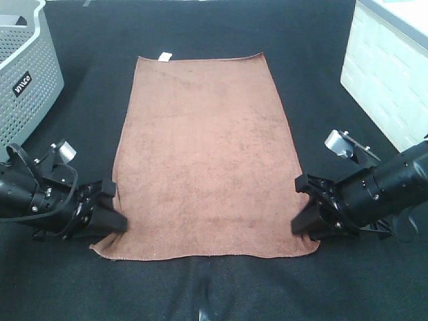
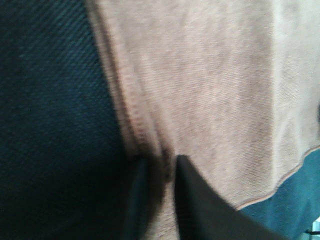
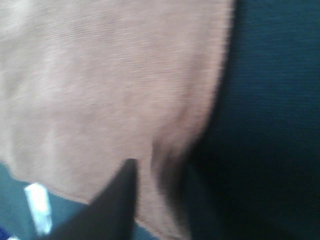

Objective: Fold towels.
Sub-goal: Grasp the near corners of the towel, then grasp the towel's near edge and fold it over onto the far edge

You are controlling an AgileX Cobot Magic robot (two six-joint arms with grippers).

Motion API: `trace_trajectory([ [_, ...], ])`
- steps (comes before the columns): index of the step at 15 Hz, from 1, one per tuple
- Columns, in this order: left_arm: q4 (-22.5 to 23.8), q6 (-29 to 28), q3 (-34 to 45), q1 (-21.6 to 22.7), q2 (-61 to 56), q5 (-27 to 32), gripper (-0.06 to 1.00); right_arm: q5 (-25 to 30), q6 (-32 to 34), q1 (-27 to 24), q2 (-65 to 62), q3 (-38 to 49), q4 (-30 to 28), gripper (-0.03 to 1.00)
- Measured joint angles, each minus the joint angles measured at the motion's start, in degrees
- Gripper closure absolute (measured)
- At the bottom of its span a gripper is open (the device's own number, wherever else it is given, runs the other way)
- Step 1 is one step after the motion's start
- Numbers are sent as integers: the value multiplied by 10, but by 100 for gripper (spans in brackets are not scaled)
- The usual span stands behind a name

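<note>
The reddish-brown towel [image 1: 207,154] lies flat and spread out on the black table, its small white tag [image 1: 164,56] on the far short edge. My left gripper [image 1: 117,217] is at the towel's left long edge close to the near left corner. In the left wrist view [image 2: 160,175] it is still closing on a puckered bit of the towel's hem [image 2: 210,90]. My right gripper [image 1: 301,217] is at the right long edge close to the near right corner. In the right wrist view [image 3: 160,185] it is still closing on the towel's edge [image 3: 100,80] the same way.
A grey perforated laundry basket [image 1: 27,73] stands at the far left. A white brick-patterned box [image 1: 388,73] stands at the far right. The black table surface [image 1: 214,287] runs around the towel on all sides.
</note>
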Motion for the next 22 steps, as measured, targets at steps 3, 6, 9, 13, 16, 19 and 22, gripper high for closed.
trace_trajectory([
  [3, 15, -6, 0, 0, 2, -2, 94, -12, 15, 1, 3, 0, -9, 97],
  [6, 56, -40, 0, 21, -6, 29, 94, 5, 41, 1, -8, 0, -23, 97],
  [9, 142, -101, 5, 58, -53, 48, 94, 32, 100, 1, -68, 1, -78, 97],
  [13, 182, -124, 62, 64, -132, 48, 94, 64, 163, 1, -123, 38, -138, 97],
  [16, 193, -125, 135, 64, -186, 48, 94, 72, 164, 1, -160, 101, -138, 97],
  [19, 212, -125, 178, 64, -218, 48, 94, 75, 163, 1, -199, 158, -140, 97],
  [22, 211, -125, 186, 64, -224, 48, 94, 76, 162, 1, -221, 162, -143, 97],
])
